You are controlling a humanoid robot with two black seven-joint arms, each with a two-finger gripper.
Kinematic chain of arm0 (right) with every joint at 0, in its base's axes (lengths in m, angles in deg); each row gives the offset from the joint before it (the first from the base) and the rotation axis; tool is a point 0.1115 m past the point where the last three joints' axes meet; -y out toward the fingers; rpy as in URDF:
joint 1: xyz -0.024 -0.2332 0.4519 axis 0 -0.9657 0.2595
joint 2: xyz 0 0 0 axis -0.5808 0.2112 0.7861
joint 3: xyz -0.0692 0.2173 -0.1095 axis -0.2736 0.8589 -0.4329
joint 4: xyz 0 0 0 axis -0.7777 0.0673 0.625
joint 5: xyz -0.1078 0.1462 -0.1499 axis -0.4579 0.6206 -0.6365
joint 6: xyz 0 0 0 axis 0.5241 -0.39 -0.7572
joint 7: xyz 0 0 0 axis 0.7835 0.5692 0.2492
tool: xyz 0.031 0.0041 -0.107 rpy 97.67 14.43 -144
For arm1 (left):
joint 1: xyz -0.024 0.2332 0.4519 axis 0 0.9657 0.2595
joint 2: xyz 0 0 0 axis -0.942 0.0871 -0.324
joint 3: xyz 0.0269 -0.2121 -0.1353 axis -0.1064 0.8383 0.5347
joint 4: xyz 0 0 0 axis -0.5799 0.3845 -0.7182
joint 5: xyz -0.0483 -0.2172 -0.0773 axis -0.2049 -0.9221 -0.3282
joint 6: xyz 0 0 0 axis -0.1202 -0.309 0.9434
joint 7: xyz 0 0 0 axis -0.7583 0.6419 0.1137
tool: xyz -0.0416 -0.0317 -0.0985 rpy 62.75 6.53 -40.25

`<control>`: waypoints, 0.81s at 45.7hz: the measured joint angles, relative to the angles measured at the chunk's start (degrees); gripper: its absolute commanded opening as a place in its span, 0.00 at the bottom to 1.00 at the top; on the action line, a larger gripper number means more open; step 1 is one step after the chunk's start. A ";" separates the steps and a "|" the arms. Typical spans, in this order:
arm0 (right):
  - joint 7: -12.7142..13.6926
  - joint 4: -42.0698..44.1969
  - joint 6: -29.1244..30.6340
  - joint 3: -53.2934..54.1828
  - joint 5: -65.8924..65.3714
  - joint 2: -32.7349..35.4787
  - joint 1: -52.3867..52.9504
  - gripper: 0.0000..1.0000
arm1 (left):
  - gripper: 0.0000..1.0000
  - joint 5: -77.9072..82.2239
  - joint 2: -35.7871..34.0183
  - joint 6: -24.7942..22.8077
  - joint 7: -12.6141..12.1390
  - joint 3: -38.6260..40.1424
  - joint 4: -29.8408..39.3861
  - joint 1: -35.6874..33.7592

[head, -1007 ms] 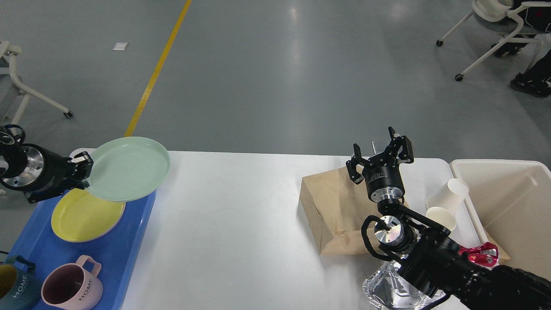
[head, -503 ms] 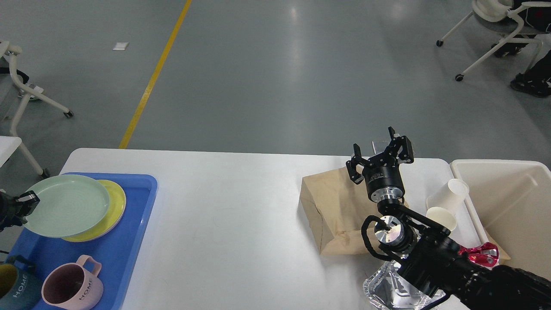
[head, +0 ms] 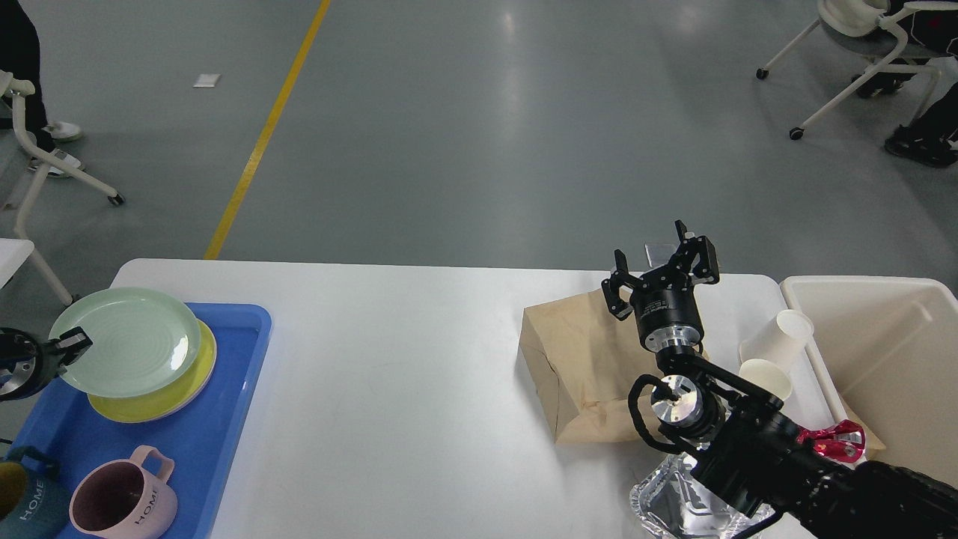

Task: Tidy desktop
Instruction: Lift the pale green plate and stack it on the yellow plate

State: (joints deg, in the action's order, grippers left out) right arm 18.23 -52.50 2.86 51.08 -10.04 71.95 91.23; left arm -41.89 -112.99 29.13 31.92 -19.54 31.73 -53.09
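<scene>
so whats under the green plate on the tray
A yellow plate lies under the green plate, only its right and lower rim showing, on the blue tray. Its middle is covered. The left gripper grips the green plate's edge.

On the desktop, the left gripper pinches a green plate over a yellow plate in the blue tray; the right gripper spreads above a paper bag

Just one view here: the desk is seen from head height, angled forward and down.
</scene>
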 measured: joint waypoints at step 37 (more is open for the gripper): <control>0.00 0.00 0.00 0.00 0.00 0.00 0.00 1.00 | 0.91 -0.02 2.27 2.32 -0.59 1.95 -0.57 2.76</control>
State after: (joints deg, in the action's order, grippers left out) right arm 18.23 -52.50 2.86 51.08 -10.04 71.94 91.23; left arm -41.91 -110.72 31.45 31.33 -17.59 31.16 -50.33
